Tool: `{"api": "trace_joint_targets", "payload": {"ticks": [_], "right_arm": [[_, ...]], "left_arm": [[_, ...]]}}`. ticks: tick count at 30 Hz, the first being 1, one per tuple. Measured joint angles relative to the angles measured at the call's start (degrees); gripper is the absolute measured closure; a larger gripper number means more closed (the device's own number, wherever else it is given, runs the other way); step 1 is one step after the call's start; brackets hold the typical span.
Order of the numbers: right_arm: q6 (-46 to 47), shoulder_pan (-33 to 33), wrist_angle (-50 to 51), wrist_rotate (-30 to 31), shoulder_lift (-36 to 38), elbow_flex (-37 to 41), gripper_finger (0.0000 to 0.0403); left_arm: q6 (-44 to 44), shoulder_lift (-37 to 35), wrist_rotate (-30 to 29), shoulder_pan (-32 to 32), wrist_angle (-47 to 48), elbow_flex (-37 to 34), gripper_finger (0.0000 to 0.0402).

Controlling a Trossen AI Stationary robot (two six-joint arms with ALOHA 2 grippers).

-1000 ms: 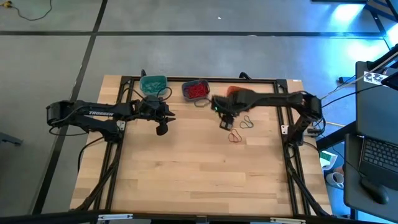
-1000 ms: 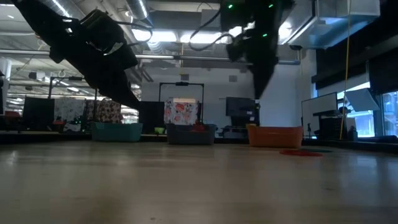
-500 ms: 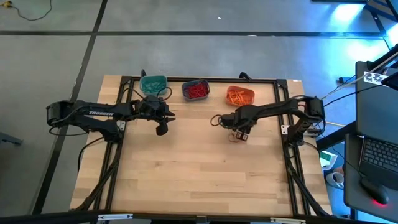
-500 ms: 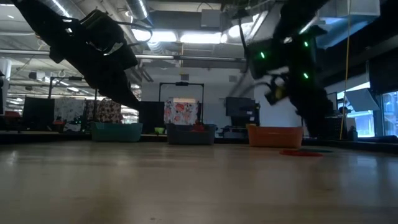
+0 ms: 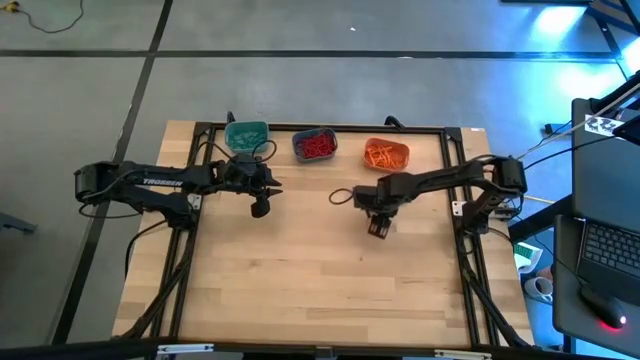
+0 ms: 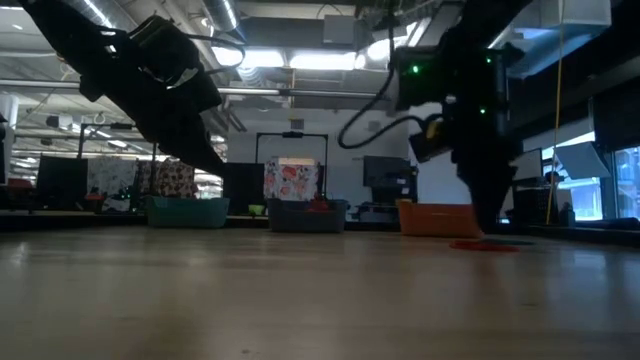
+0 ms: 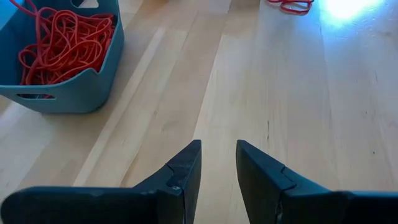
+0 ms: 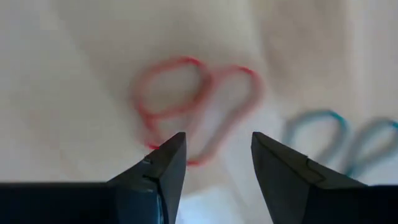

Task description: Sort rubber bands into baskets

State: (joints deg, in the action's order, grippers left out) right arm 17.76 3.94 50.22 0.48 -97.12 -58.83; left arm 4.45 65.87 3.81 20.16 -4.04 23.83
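Observation:
Three baskets stand in a row at the table's far edge: teal [image 5: 246, 134], slate blue [image 5: 315, 145] with red rubber bands [image 7: 65, 40] in it, and orange [image 5: 386, 154] with orange bands in it. A red rubber band [image 8: 193, 106] and a blue one [image 8: 336, 140] lie flat on the table. My right gripper [image 8: 217, 149] points down, open, just above the red band, its fingertips to either side of the band's near loop. In the high view my right gripper [image 5: 378, 225] hides these bands. My left gripper [image 5: 260, 208] hangs open over bare wood near the slate blue basket.
Black cables run along the left and right sides of the table's frame. In the low view the red band [image 6: 483, 245] lies flat in front of the orange basket [image 6: 442, 218]. Bare wood stretches over the table's middle and near half.
My right gripper has come from beside the orange basket toward the table's near edge and sunk down, tipping until it points straight down over the red band on the table. The orange basket, earlier under the arm, now shows.

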Motion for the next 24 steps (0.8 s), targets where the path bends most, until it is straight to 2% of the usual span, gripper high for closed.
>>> {"api": "trace_joint_targets", "payload": {"ticks": [5, 12, 15, 17, 21, 24], "right_arm": [[0.0, -1.9, -6.9, -0.8, -1.3, 1.4, 0.0221], [1.3, -0.8, -7.5, 2.4, -5.2, 1.8, 0.0227], [0.2, 0.1, -8.8, 1.5, -5.6, 1.9, 0.0261], [-0.8, 0.5, -9.8, 1.1, -5.6, 1.9, 0.0299], [-3.3, 0.6, -11.7, 4.0, -5.8, 1.9, 0.0383], [-4.7, 0.4, -13.1, 5.6, -5.8, 1.9, 0.0389]], "left_arm": [[0.0, 0.0, 0.0, 0.0, 0.0, 0.0, 0.0304], [0.0, 0.0, 0.0, 0.0, -0.5, 0.0, 0.0304], [0.0, 0.0, 0.0, 0.0, -1.4, 0.0, 0.0304], [0.0, 0.0, 0.0, 0.0, -1.5, 0.0, 0.0304], [-0.1, 0.0, 0.0, 0.0, -1.4, 0.0, 0.0304], [-0.1, 0.0, 0.0, 0.0, -1.3, 0.0, 0.0304]]}}
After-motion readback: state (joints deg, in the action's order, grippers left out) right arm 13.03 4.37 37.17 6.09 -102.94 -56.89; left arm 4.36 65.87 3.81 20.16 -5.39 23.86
